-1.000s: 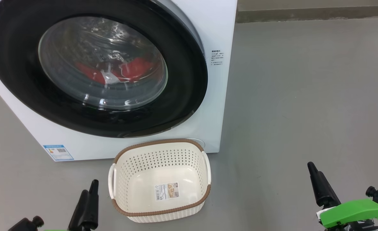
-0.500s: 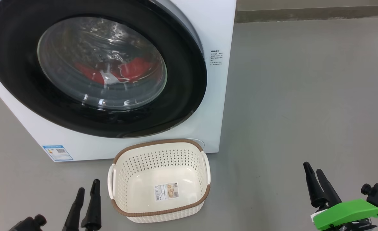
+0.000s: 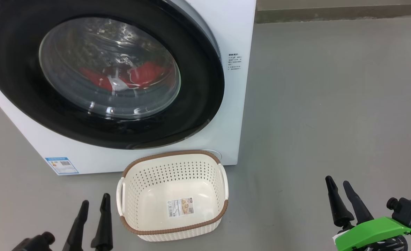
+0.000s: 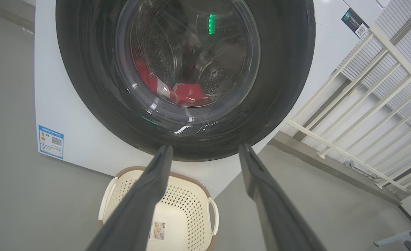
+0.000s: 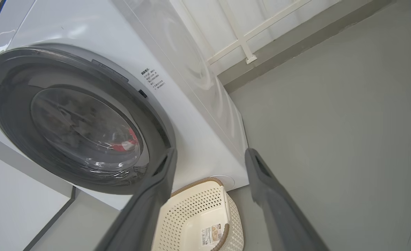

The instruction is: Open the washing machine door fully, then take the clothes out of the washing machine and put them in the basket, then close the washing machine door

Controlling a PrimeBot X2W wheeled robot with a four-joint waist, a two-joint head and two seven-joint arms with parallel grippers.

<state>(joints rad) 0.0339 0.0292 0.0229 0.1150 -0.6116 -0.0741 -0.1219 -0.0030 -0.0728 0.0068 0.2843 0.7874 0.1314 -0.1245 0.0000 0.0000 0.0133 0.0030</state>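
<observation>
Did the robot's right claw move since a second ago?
Yes. The right gripper has shifted slightly left, toward the basket, which stayed put, and it has turned on its wrist.

Floor: a smooth, matte grey floor (image 3: 331,104) spreads out in front of me and off to my right.
Standing on it: a big white front-loading washing machine (image 3: 242,31), with its base flat on the grey.
In front of the machine: a small cream perforated plastic basket (image 3: 177,174) with a brown woven-look rim sits upright by the machine's lower right corner; I cannot tell whether they touch.
Far edge: a darker raised kerb (image 3: 331,15).
</observation>
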